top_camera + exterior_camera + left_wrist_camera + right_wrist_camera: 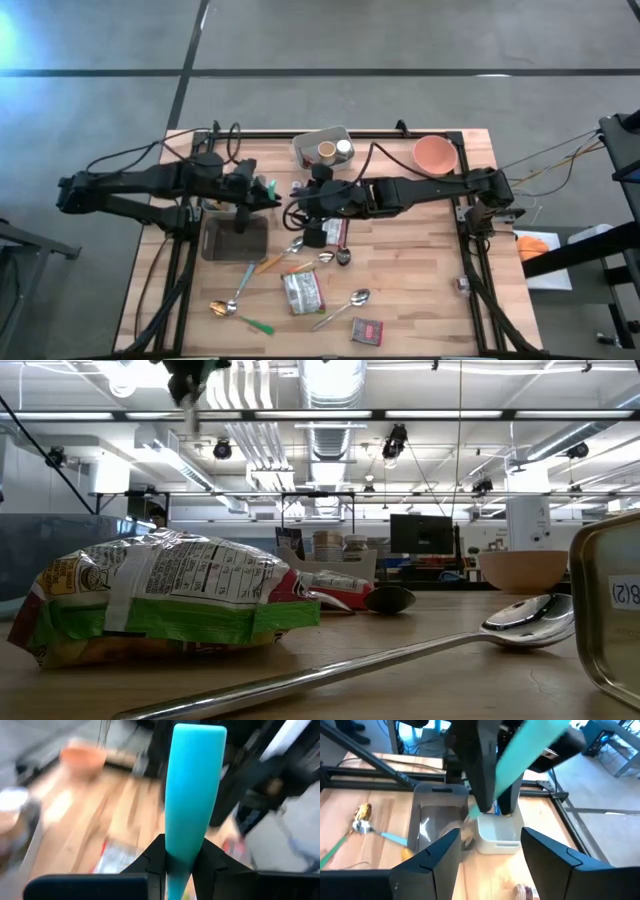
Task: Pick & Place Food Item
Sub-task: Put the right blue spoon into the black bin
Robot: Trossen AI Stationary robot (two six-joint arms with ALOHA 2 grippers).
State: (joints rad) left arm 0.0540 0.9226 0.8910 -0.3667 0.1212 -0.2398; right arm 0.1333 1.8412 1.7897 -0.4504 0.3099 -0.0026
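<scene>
The food item, a crinkled packet (303, 292), lies flat on the wooden table near the front; the low view shows it close up (160, 595). No gripper touches it. My left gripper (263, 190) hovers over the table's middle left, above a grey tray (235, 238), shut on a teal utensil (192, 785). My right gripper (299, 210) faces it from the right. It is open with nothing between its fingers (490, 855). My left gripper pinches the teal utensil near its narrow end (176, 862) between its two fingers. The flat, wider end (197, 740) sticks out ahead of the fingers toward the right arm. The utensil (520, 757) slants upward, lifted clear of the table and tray.
Several spoons lie around the packet (352, 300), one with a gold bowl (220, 308). A terracotta bowl (435, 153) and a container with cups (322, 148) stand at the far edge. A small red packet (368, 331) lies at the front. A white box (497, 832) sits under the left gripper.
</scene>
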